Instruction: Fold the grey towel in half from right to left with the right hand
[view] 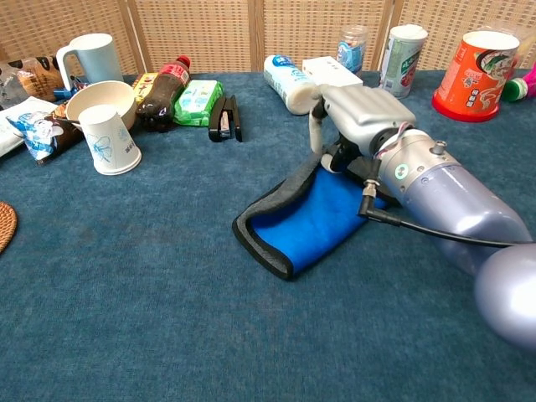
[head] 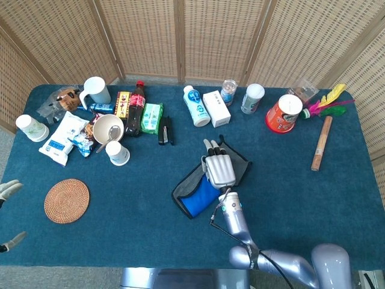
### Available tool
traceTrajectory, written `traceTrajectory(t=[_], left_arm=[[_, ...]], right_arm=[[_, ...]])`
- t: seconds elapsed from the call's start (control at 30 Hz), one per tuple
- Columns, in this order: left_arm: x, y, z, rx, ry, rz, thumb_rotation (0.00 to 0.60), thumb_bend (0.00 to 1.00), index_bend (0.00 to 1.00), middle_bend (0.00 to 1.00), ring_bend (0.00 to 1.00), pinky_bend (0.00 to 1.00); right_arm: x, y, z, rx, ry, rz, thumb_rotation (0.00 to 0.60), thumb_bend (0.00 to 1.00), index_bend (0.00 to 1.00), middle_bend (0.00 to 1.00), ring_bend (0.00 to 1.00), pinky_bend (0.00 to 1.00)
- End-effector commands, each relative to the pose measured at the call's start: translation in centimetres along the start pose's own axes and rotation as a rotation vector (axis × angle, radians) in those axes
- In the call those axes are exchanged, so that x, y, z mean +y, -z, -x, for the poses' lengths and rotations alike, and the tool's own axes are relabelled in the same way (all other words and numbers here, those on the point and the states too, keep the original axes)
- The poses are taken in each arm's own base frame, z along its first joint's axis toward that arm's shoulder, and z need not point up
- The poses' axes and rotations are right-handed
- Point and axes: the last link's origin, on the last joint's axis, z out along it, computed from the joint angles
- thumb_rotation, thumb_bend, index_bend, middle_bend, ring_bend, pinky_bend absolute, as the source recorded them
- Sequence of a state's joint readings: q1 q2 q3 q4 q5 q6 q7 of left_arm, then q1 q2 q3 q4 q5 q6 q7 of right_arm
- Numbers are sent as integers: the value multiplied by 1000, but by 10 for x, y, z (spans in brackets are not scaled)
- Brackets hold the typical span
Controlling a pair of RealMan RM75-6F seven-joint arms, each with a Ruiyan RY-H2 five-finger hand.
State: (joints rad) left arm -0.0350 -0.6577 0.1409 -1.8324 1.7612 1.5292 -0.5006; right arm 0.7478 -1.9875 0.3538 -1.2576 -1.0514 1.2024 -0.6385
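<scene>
Head view first: my right hand [head: 219,170] lies flat over the towel [head: 198,191], near the middle of the table [head: 144,180], fingers pointing away from me toward the bottles at the back. The towel runs on a diagonal, its long axis from the near left up to the far right, and the blue face shows at the near-left end with a grey strip along its left edge. My hand covers the far-right part, so the free cloth lies down and to the left of my palm, which I judge is the way any further folding or smoothing has to travel. I can't tell from here whether the fingers are pinching cloth or only resting on it. My left hand [head: 9,190] shows only as a sliver at the left edge, well apart from the towel and holding nothing I can see, so the right is plainly the nearer one. Chest view next: the right hand [view: 358,115] sits over the towel's far-right end with fingers curled down toward the cloth, and their tips show in front of the palm, at the cloth, but a grip stays unconfirmed. The towel [view: 306,222] spreads toward the left from under the wrist, blue uppermost, grey edge [view: 280,194] raised slightly along its far-left side.
</scene>
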Motion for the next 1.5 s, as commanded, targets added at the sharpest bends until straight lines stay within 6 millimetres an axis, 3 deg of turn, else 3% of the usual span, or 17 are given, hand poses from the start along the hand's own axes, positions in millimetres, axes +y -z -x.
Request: traceTrajectory(t=[0.03, 0.2, 0.67, 0.97, 1.2, 1.5], left_arm=[[0, 0, 0, -2, -1, 2, 600, 316, 58, 0, 0, 49], [0, 0, 0, 0, 1, 2, 600, 316, 57, 0, 0, 49], [0, 0, 0, -2, 2, 0, 600, 317, 56, 0, 0, 48], [1, 0, 2, -7, -4, 0, 600, 316, 57, 0, 0, 49], [4, -2, 6, -19, -14, -1, 600, 316, 55, 0, 0, 49], [5, -3, 8, -26, -19, -3, 600, 317, 55, 0, 0, 48]], right_arm=[[0, 0, -1, 17, -6, 21, 600, 49, 0, 73, 124, 314], [2, 0, 0, 19, -5, 48, 600, 0, 0, 1, 76, 314], [1, 21, -19, 60, -23, -45, 600, 0, 0, 0, 57, 314], [26, 41, -24, 34, -15, -96, 600, 0, 0, 0, 62, 313], [56, 54, -21, -17, 94, -197, 600, 0, 0, 0, 67, 313], [64, 60, -9, -2, 145, -276, 600, 0, 31, 0, 96, 313]])
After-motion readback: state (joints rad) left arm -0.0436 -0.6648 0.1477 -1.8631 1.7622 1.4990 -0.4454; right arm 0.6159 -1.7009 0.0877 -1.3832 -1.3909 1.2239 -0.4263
